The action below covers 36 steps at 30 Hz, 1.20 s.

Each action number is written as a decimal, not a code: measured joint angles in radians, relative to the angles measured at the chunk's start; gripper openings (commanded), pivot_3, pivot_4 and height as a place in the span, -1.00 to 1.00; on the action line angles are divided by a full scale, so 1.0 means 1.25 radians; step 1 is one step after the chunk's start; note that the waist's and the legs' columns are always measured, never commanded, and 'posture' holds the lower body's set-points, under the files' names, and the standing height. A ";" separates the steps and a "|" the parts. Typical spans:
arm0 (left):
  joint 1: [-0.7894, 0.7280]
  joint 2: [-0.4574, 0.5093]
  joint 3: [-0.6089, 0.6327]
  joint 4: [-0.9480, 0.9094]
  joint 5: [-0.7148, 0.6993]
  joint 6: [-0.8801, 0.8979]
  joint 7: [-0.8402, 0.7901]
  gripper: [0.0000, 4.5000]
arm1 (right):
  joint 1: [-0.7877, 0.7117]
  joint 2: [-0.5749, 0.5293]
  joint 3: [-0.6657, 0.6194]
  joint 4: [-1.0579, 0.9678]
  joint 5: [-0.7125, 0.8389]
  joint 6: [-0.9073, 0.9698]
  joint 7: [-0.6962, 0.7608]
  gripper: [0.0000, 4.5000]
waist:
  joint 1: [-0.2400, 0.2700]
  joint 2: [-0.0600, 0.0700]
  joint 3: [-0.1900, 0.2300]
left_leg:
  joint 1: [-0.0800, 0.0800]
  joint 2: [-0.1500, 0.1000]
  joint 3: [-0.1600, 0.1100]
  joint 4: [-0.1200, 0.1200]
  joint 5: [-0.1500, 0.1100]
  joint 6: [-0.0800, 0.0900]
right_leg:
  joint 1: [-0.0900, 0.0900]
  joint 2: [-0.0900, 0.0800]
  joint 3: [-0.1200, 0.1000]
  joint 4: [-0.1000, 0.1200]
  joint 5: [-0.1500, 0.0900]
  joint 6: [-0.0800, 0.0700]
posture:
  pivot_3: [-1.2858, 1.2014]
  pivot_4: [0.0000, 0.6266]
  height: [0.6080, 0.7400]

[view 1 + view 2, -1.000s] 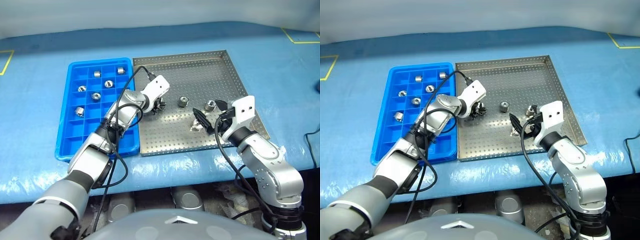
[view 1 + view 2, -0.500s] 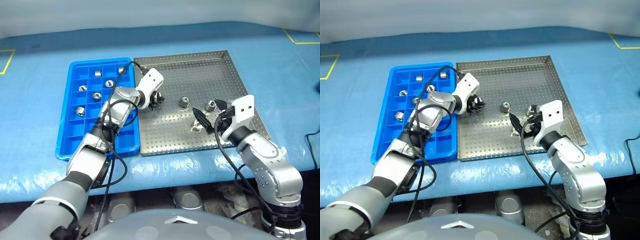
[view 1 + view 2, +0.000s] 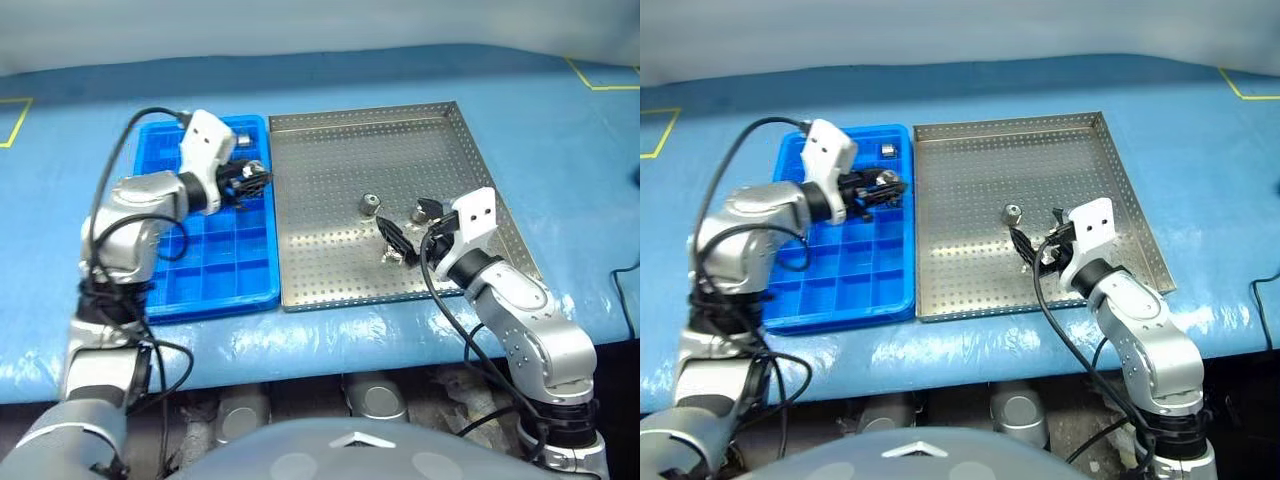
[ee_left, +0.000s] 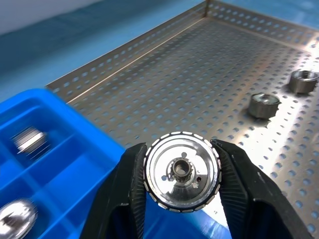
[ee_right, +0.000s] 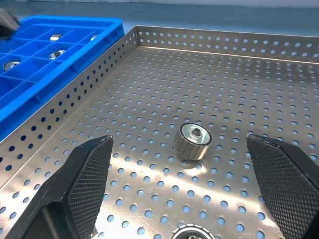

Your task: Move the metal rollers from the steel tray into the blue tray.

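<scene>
My left gripper (image 3: 250, 178) is shut on a metal roller (image 4: 182, 172) and hangs above the right-hand compartments of the blue tray (image 3: 215, 270), close to the rim it shares with the steel tray (image 3: 400, 130). Several rollers (image 5: 56, 54) lie in the blue tray's far compartments. On the steel tray's perforated floor one roller (image 3: 369, 204) stands free, and one more sits by my right gripper (image 3: 412, 225). That gripper is open, low over the tray, its fingers (image 5: 84, 184) spread to either side of a roller (image 5: 193, 141) with nothing held.
Both trays lie side by side on a light-blue table cover (image 3: 560, 140) with yellow tape marks (image 3: 600, 75) at the far corners. Black cables loop from both wrists. The table's front edge runs just below the trays.
My left arm has swung left and up, carrying the roller from the steel tray's left part to above the blue tray. The right gripper has stayed open in place.
</scene>
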 measured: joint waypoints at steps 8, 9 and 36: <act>0.236 0.145 0.228 -0.256 -0.058 0.182 0.023 -0.25 | -0.052 -0.010 0.057 0.010 0.051 0.003 0.103 1.00 | 0.050 -0.001 0.001 | 0.002 0.000 0.001 -0.001 0.000 0.000 | 0.001 -0.001 0.000 0.000 -0.001 -0.001 | 0.13 -0.52 1.00; 0.269 0.145 0.233 -0.278 -0.071 0.194 0.021 -0.25 | -0.064 -0.015 0.069 0.002 0.074 0.002 0.136 1.00 | 0.059 -0.002 0.001 | 0.002 0.000 0.000 -0.001 0.000 0.000 | 0.002 -0.001 -0.001 -0.001 -0.001 -0.001 | 0.14 -0.52 1.00; 0.336 0.081 0.248 -0.291 -0.156 0.206 0.101 0.98 | -0.149 -0.028 0.192 -0.022 0.147 0.043 0.165 1.00 | 0.096 -0.003 0.001 | 0.005 0.001 -0.002 -0.004 0.000 0.000 | 0.003 -0.001 -0.004 -0.001 -0.003 -0.005 | 0.11 -0.52 1.00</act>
